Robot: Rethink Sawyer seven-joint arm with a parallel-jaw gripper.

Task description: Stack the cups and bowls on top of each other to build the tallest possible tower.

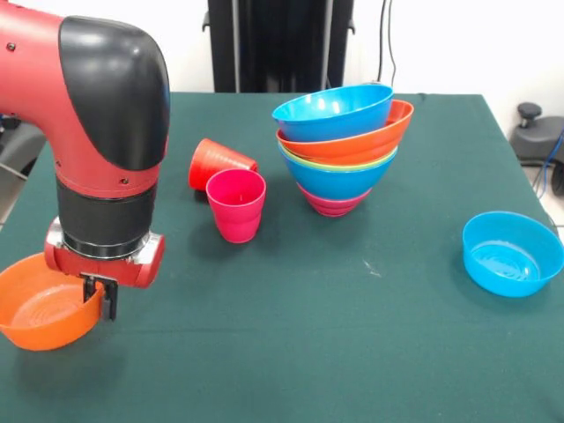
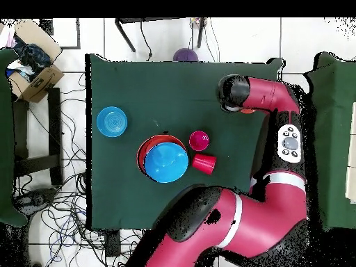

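Note:
My gripper (image 1: 99,304) is at the table's left edge in the front view, shut on the rim of the small orange bowl (image 1: 42,307). In the overhead view the arm's wrist hides it, and only a sliver of the orange bowl (image 2: 247,110) shows. The tower (image 1: 339,145) is a nested pile with blue on top, then orange, green, blue and magenta; it also shows in the overhead view (image 2: 165,161). The pink cup (image 1: 236,204) stands upright left of it. The red-orange cup (image 1: 218,163) lies on its side behind the pink cup.
A light blue bowl (image 1: 513,254) sits alone at the right of the green table (image 1: 352,352). A purple bowl (image 2: 185,54) shows just past the table's top edge in the overhead view. Cables and a cardboard box (image 2: 31,69) lie on the floor.

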